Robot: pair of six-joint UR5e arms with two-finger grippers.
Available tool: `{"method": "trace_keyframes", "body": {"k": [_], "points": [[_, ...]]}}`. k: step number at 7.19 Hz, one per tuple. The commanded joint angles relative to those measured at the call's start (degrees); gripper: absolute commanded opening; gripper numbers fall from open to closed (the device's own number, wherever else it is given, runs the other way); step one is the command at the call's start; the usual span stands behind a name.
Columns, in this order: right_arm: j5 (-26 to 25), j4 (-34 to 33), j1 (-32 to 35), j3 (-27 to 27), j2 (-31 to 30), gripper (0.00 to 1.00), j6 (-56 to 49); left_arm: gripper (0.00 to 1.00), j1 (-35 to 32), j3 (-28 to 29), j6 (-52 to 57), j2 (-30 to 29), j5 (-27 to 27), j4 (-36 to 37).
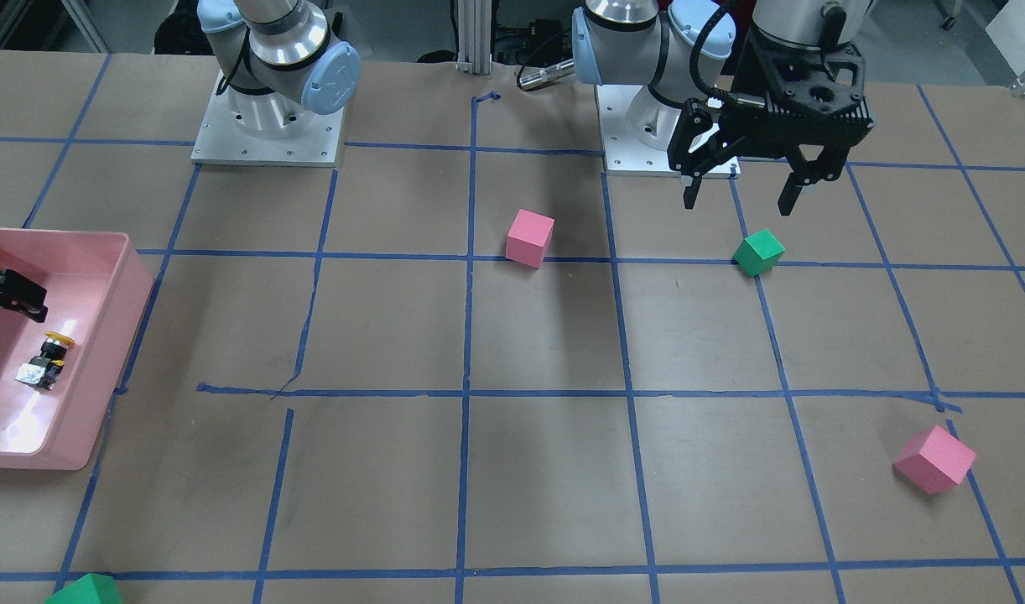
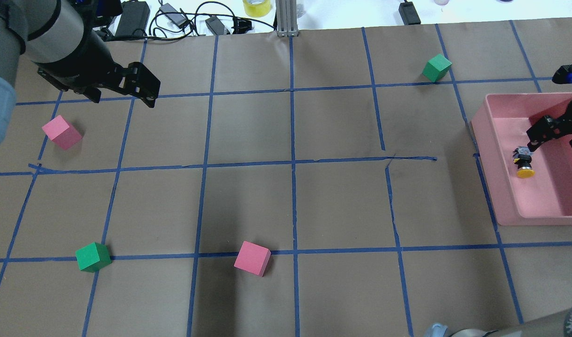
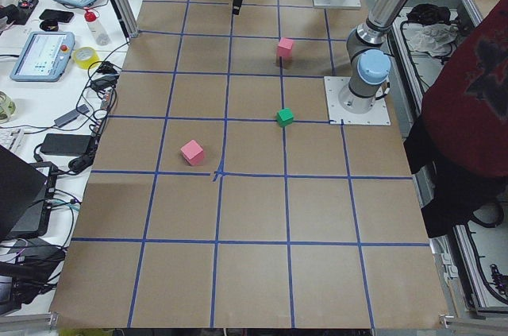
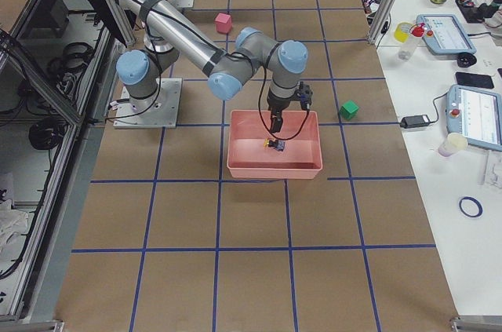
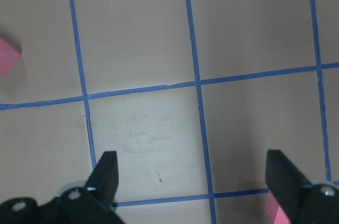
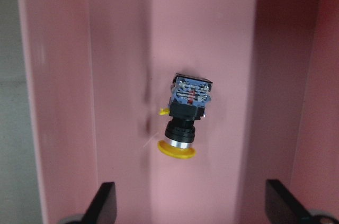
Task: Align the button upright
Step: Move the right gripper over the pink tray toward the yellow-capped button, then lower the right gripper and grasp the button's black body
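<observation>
Button (image 6: 185, 121) place: I see it on the floor of the pink tray (image 6: 63, 102), apart from the walls, at the robot's right end of the table (image 1: 546, 335).
Button build: smooth, round yellow mushroom cap; bright metal collar under it; black cylindrical body; squarish contact block with blue, red and silvery parts showing.
Button axis: it lies on its side, not upright. I read the long axis as flat along the tray floor, cap toward the robot's side, block away from it.
Tray: rectangular, glossy pink plastic, glare on the floor.
Table surface: matte brown paper, blue tape grid.
Right gripper (image 6: 190, 195): fingers spread wide, hovering over the button, holding nothing.
Left gripper (image 1: 739, 201): fingers spread, empty, above the table near a matte, sharp-edged green cube (image 1: 760, 252).
</observation>
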Motion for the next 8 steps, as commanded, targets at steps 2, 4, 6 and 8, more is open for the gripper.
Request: {"method": "trace_keyframes", "body": {"k": [2,4,6,8], "points": [[-0.7,-2.6,-3.7,0.9,3.8,1.00,0.0,1.00,0.0,0.0,0.0,0.0,0.0,0.0],[-0.8,-3.8,-3.8,0.9,5.9,1.00,-0.1,1.00,0.0,0.0,0.0,0.0,0.0,0.0],[-0.9,-4.5,-4.6,0.9,7.2,1.00,-0.1,1.00,0.0,0.0,0.0,0.0,0.0,0.0],[-1.3,-5.0,-6.6,1.1,9.0,1.00,-0.6,1.00,0.0,0.0,0.0,0.0,0.0,0.0]]}}
